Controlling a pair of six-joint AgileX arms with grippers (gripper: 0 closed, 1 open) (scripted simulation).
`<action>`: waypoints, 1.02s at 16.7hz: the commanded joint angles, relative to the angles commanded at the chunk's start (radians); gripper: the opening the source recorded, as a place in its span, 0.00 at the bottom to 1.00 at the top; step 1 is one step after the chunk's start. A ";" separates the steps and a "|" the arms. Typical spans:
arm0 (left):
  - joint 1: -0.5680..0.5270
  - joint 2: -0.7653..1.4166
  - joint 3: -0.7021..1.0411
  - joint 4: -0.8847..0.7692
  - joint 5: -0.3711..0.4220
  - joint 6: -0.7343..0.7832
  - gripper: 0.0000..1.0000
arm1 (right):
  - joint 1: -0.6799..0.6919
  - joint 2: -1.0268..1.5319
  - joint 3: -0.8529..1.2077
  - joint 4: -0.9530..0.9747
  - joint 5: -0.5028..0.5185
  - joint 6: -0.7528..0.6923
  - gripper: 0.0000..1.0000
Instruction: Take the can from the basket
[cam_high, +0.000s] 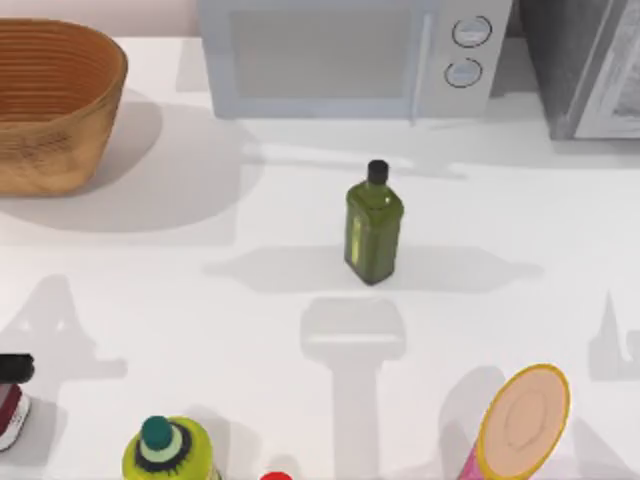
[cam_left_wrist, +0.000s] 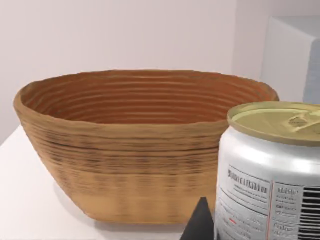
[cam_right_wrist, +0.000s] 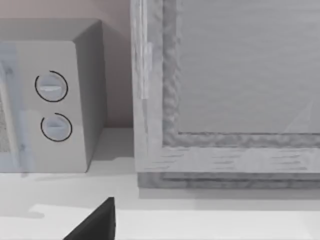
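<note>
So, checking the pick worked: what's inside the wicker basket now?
The visible inside of the round tan woven wicker basket shows only ribbed wall; its floor is hidden behind the rim. The small whitish can with the yellowish top stands outside, in front of it.

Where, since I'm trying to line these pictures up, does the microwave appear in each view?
Top view: the microwave stands at the table's back edge, middle, right of the basket.
Left wrist view: the pale box past the basket's end, behind the can, is probably it.
Right wrist view: its dial end is in sight.
Shared landmark: the two round dials, in the top and right wrist views.
</note>
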 joint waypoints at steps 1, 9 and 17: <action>0.000 0.000 0.000 0.000 0.000 0.000 0.00 | 0.000 0.000 0.000 0.000 0.000 0.000 1.00; -0.002 0.100 0.044 0.049 0.052 0.005 0.00 | 0.000 0.000 0.000 0.000 0.000 0.000 1.00; -0.033 0.686 0.300 0.359 0.391 0.023 0.00 | 0.000 0.000 0.000 0.000 0.000 0.000 1.00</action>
